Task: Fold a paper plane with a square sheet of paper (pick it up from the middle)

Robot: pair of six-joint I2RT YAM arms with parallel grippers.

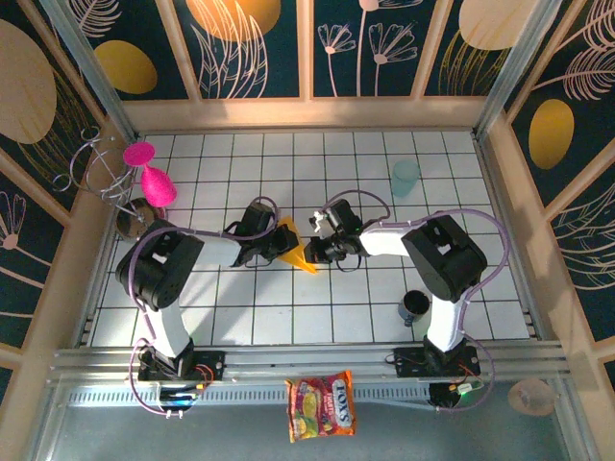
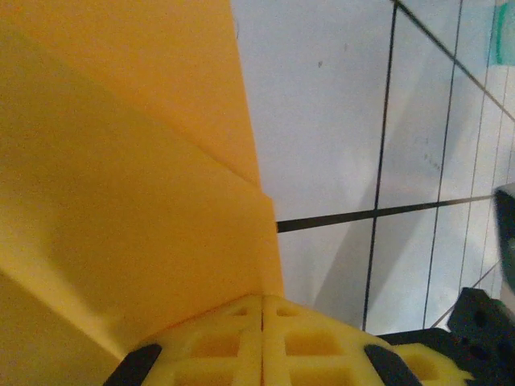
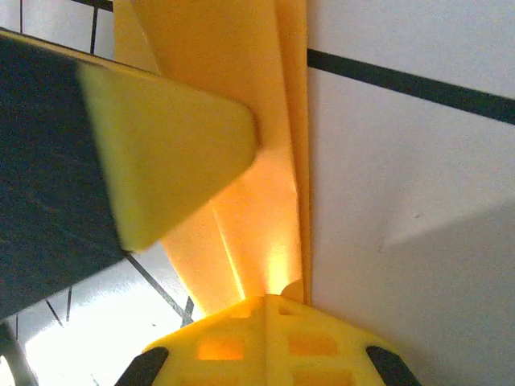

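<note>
On the white tiled table (image 1: 384, 307), your 2 arms meet at mid-table. The paper plane (image 1: 296, 250) sits between them as an orange-yellow wedge, broad toward the far side and narrowing to a point toward the arm bases. Your left gripper (image 2: 263, 318) is pressed closed on the wide overlapping layers, whose folded edges step down to its fingertips, while your right gripper (image 3: 265, 318) is clamped tight on a narrow creased stretch that glows with light, a left finger pad (image 3: 177, 153) touching the paper alongside.
</note>
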